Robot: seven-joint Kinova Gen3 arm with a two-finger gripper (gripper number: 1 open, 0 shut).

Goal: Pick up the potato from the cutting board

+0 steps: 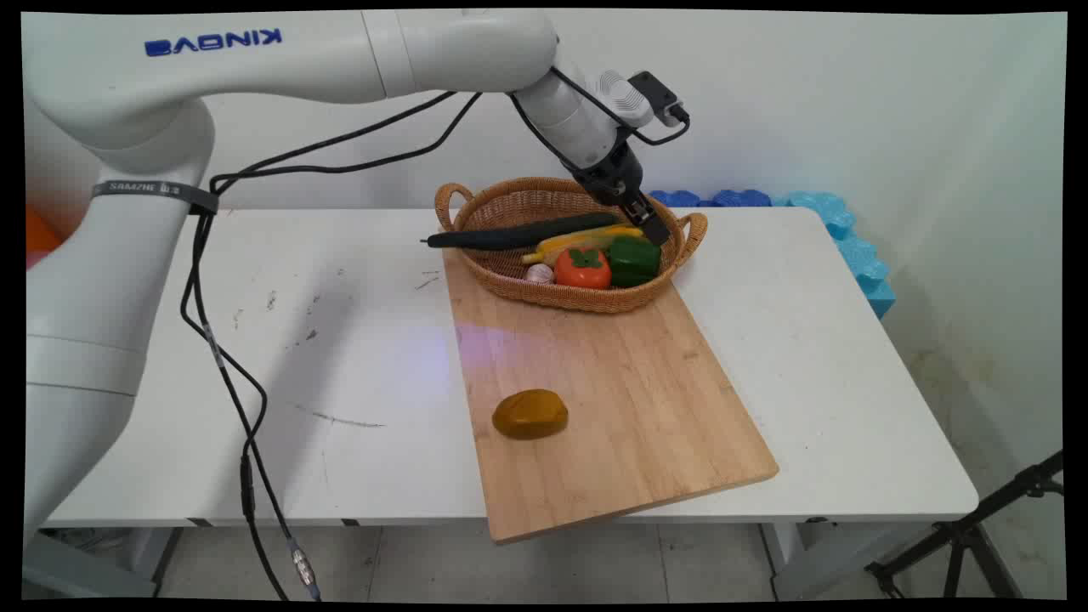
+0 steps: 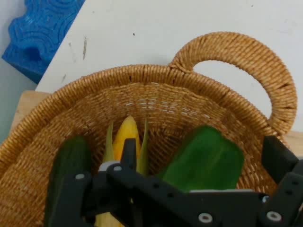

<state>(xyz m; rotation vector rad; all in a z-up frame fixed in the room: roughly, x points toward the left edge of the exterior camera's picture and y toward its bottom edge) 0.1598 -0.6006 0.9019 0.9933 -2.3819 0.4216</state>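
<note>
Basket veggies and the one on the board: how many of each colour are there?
Green: 2, the cucumber and the pepper
Yellow: 1, the corn
Red-orange: 1, the tomato
Whitish: 1, the garlic
Brown: 1, the potato
Total: 6

basket (image 2: 156,90): woven wicker, handle (image 2: 246,61) at upper right, resting on the wooden board
corn (image 2: 127,137): yellow, green husk leaves, mid-basket
cucumber (image 2: 68,170): dark green, left of corn
pepper (image 2: 206,161): green, right of corn
jaws: spread wide, one finger (image 2: 129,153) over the corn, the other (image 2: 279,158) at right
foam (image 2: 38,33): blue, upper left, beyond counter edge
</note>
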